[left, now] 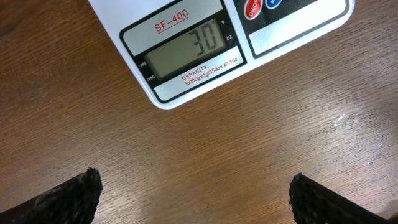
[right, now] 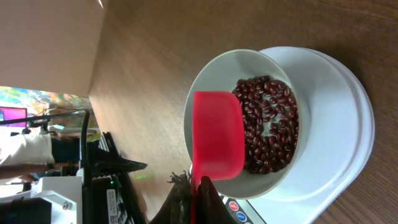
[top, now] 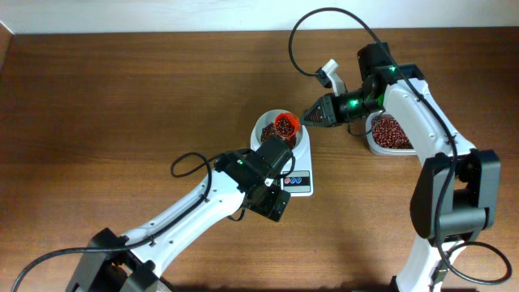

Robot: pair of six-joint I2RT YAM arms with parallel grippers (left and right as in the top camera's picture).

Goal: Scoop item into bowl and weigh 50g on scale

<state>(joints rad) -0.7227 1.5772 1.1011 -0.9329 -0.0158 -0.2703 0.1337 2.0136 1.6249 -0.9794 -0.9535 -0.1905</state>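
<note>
The small white bowl (right: 211, 81) stands on the white scale (right: 348, 124), with a heap of reddish-brown beans (right: 270, 130) inside it. My right gripper (right: 198, 199) is shut on the handle of a red scoop (right: 217, 134), which hangs over the bowl's far right side. From overhead, the scoop (top: 285, 124) sits above the bowl (top: 266, 127), with the right gripper (top: 315, 115) to its right. My left gripper (left: 194, 186) hovers open over bare wood just in front of the scale's display (left: 186, 46), which reads 30. Its fingers (left: 74, 196) hold nothing.
A clear tub (top: 391, 134) with more beans stands to the right of the scale, under the right arm. The left arm (top: 203, 203) reaches in from the lower left and covers part of the scale (top: 302, 174). The table's far edge (top: 162, 31) runs along the top.
</note>
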